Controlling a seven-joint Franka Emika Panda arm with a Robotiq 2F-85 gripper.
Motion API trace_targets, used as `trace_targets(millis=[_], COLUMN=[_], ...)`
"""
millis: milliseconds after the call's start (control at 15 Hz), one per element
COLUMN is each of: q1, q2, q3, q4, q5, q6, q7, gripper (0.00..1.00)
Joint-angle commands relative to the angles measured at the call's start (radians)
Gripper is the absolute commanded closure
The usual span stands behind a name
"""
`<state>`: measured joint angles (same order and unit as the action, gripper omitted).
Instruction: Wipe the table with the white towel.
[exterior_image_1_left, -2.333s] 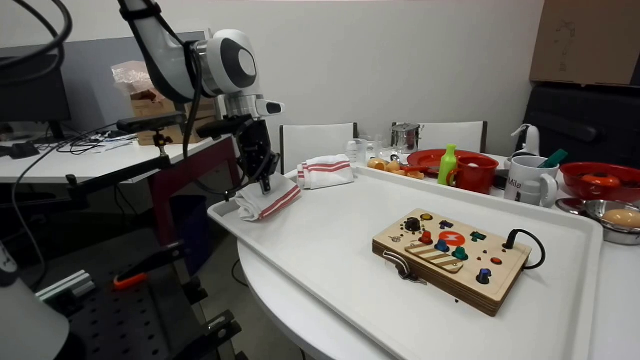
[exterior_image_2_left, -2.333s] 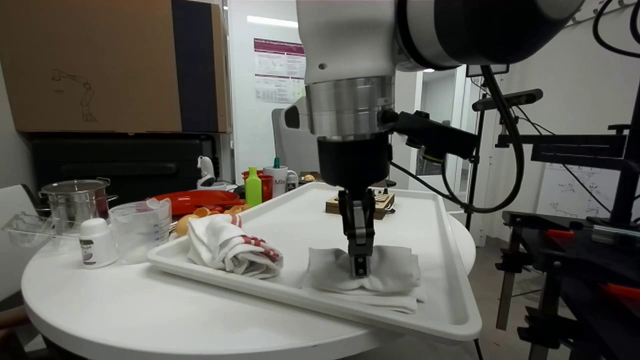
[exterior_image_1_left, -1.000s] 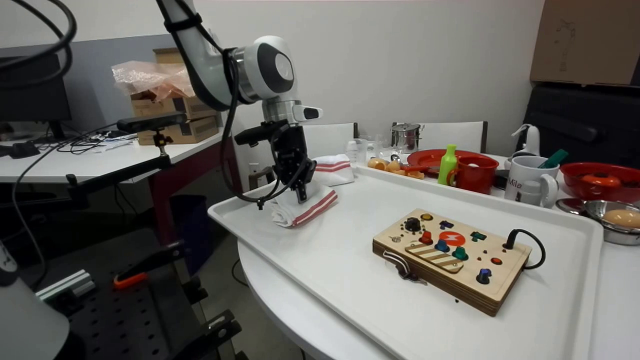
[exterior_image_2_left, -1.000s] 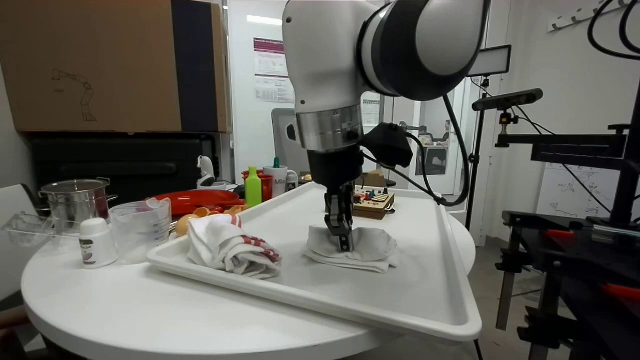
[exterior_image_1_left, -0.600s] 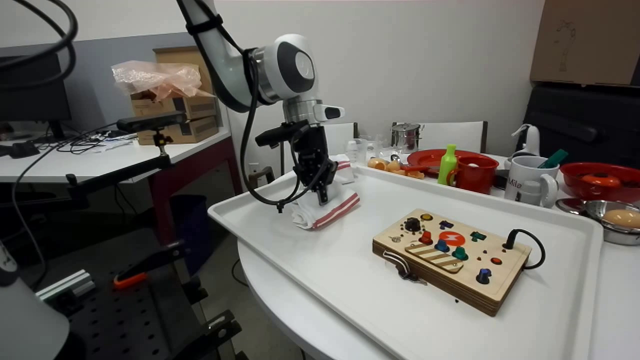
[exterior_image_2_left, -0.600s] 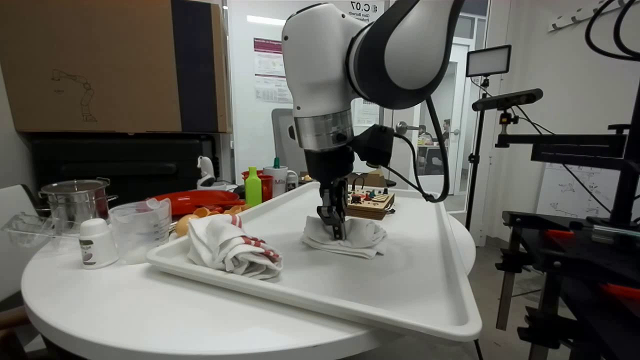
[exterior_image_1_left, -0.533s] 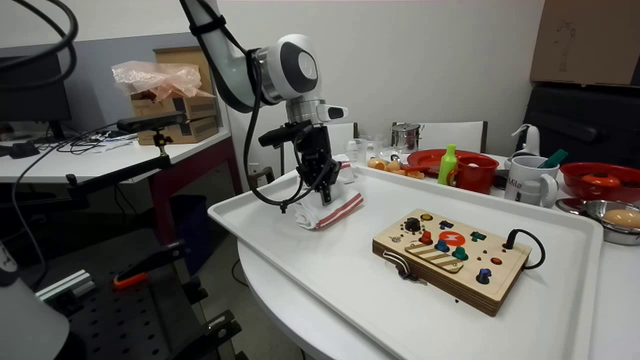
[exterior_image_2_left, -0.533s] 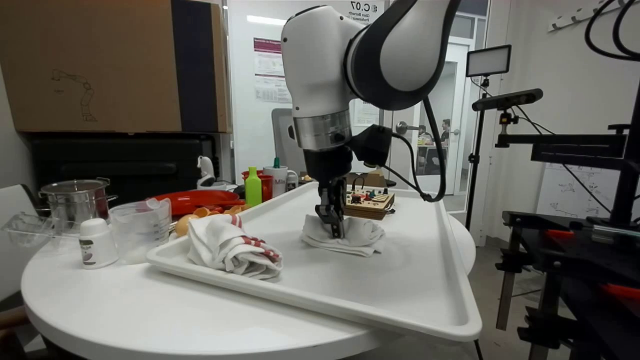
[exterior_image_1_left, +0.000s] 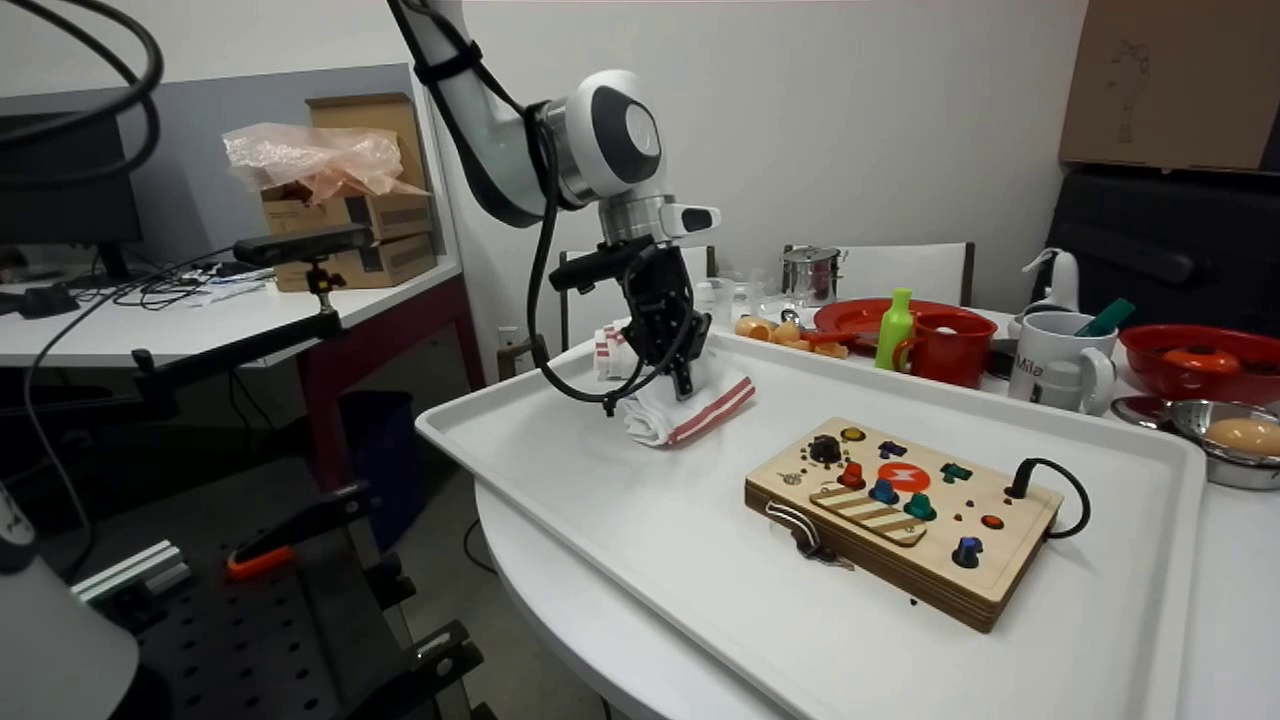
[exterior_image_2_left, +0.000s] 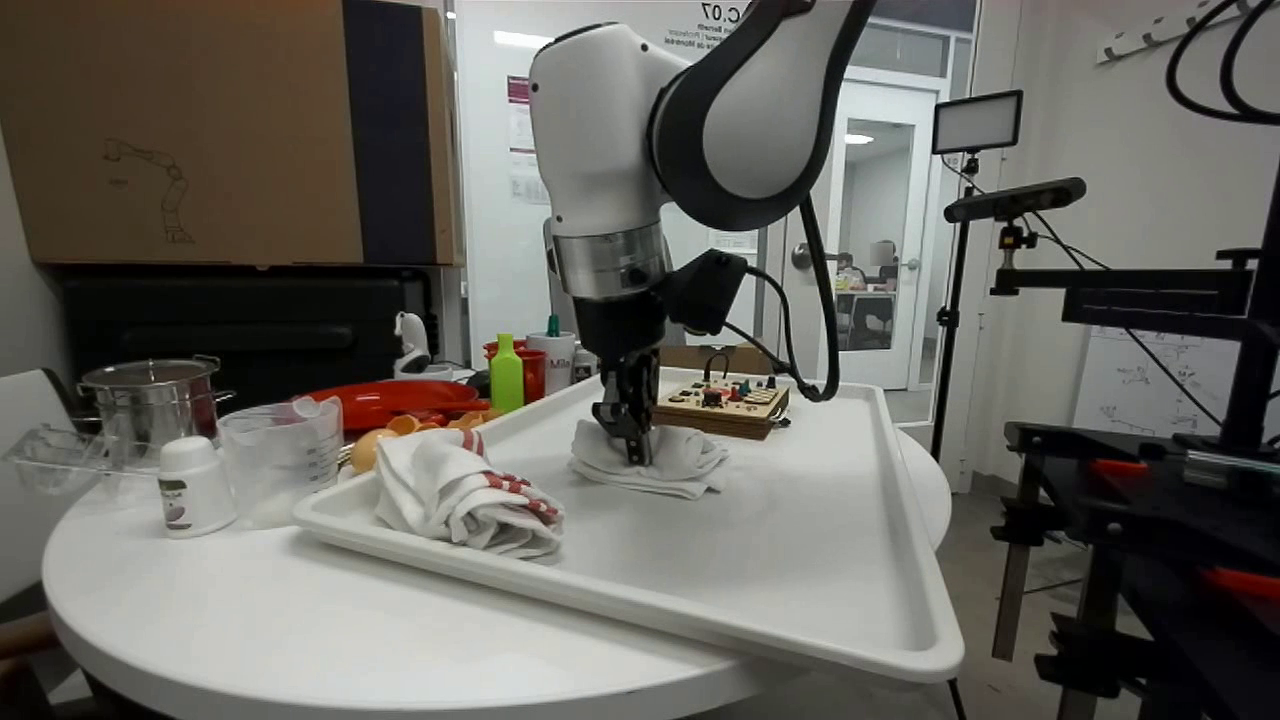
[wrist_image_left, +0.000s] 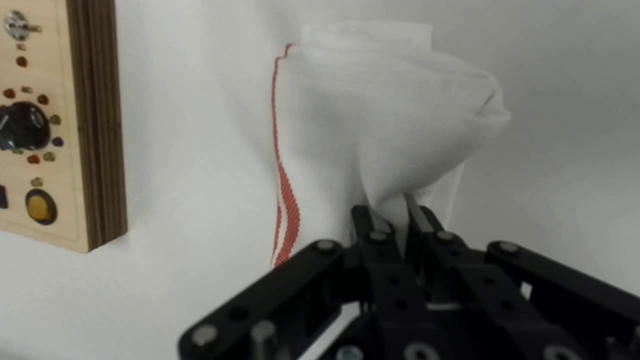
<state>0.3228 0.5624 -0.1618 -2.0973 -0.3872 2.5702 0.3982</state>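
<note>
A: State of the gripper (wrist_image_left: 392, 212)?
B: Closed down to a thin gap, a fold of the white towel (wrist_image_left: 365, 130) pinched in it.
A: Towel's position?
B: Folded on the table (exterior_image_1_left: 640, 540), between the wooden board (exterior_image_1_left: 900, 520) and a second striped cloth (exterior_image_2_left: 460, 500).
A: Progress?
B: Towel secured; wiping judged under way. Extent wiped: cannot be determined. The surface around the board, dark speck (exterior_image_1_left: 913, 602) included, is presumably left to do.

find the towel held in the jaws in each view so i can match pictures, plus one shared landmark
In an exterior view: towel near centre, up and left of the wooden board.
In an exterior view: towel below centre, down and left of the wooden board.
Wrist view: towel slightly right of centre, right of the wooden board.
Shared landmark: wooden board.
</note>
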Motion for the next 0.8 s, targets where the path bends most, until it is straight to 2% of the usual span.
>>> trace_targets(millis=[0, 733], q1=[0.014, 0.046], q2=[0.052, 0.012], q3=[0.007, 0.100], q4=[0.079, 0.056], q5=[-0.017, 0.028], q6=[-0.027, -0.044], q7=[0.010, 0.009], gripper=[0.97, 0.97])
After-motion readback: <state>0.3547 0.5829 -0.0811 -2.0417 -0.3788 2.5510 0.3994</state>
